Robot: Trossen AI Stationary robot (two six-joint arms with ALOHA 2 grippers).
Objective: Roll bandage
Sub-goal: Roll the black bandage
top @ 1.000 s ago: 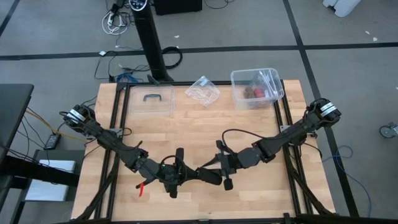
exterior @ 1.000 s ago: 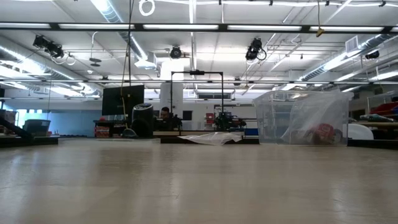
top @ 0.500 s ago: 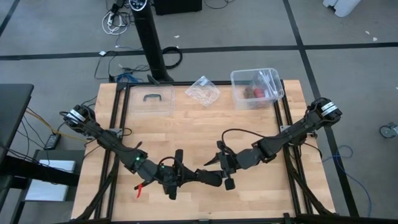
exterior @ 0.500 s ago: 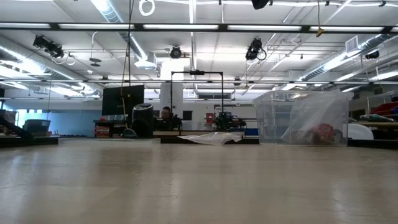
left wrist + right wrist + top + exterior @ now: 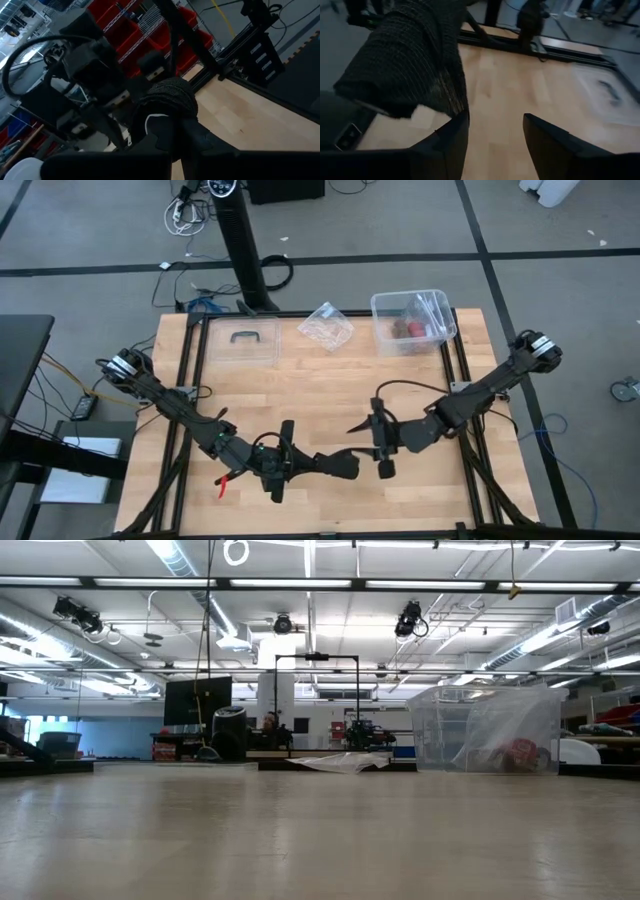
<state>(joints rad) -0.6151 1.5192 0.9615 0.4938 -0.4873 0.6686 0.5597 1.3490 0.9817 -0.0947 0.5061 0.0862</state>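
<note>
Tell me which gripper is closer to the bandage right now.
Left. The left gripper is shut on the bandage near the table's front edge. The right gripper sits just beside it, fingers open and empty.

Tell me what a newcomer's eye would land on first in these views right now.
The two dark arms meeting low at the near edge of the wooden table: the left gripper is shut on the black elastic fabric bandage, bunched into a roll. Just right of it, the right gripper is open, a loose flap of the bandage hanging by its fingers. At the far edge stands a clear plastic box.
</note>
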